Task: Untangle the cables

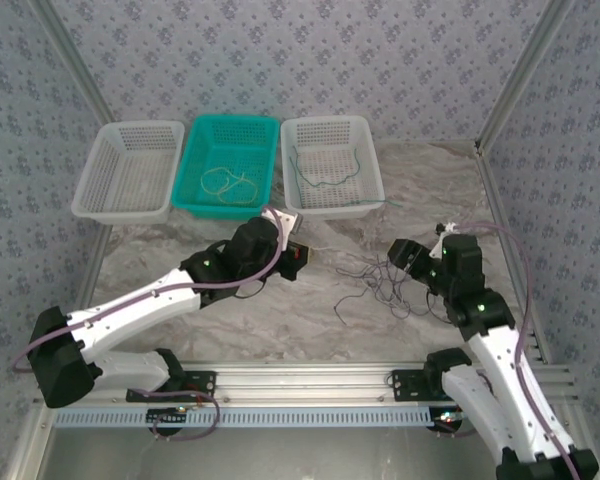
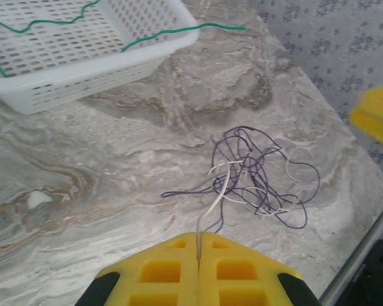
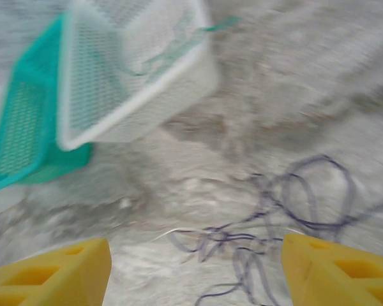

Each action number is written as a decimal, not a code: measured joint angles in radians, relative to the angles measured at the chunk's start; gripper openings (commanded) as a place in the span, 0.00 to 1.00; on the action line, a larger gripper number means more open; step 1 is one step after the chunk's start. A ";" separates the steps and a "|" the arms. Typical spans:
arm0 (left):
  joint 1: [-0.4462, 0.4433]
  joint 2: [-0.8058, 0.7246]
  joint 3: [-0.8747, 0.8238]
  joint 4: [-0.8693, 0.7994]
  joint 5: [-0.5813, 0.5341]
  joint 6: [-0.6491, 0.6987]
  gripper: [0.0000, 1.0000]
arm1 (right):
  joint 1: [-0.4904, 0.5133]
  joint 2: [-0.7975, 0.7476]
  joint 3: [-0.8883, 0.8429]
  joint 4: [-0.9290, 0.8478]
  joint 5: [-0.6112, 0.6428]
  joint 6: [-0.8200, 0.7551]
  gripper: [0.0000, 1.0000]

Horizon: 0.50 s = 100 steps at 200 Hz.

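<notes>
on the marble table point(image 1: 300, 330), between the two arms, a knot of purple cable point(image 2: 262, 172) lies tangled with a pale wire point(image 2: 220, 191). the left gripper point(image 2: 198, 245) has its yellow fingers pressed together on that pale wire, which runs from the tips into the knot. the right gripper point(image 3: 198, 255), blurred, hangs over the knot with fingers wide apart, holding nothing. a green cable point(image 2: 179, 30) lies in the white basket point(image 2: 83, 76), one end draped over its rim. a yellow-tan cable point(image 1: 230, 183) sits in the teal basket point(image 1: 232, 122).
</notes>
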 measured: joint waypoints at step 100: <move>0.009 -0.027 0.009 -0.030 0.093 0.014 0.00 | 0.368 0.138 -0.261 0.674 -0.019 -0.654 0.70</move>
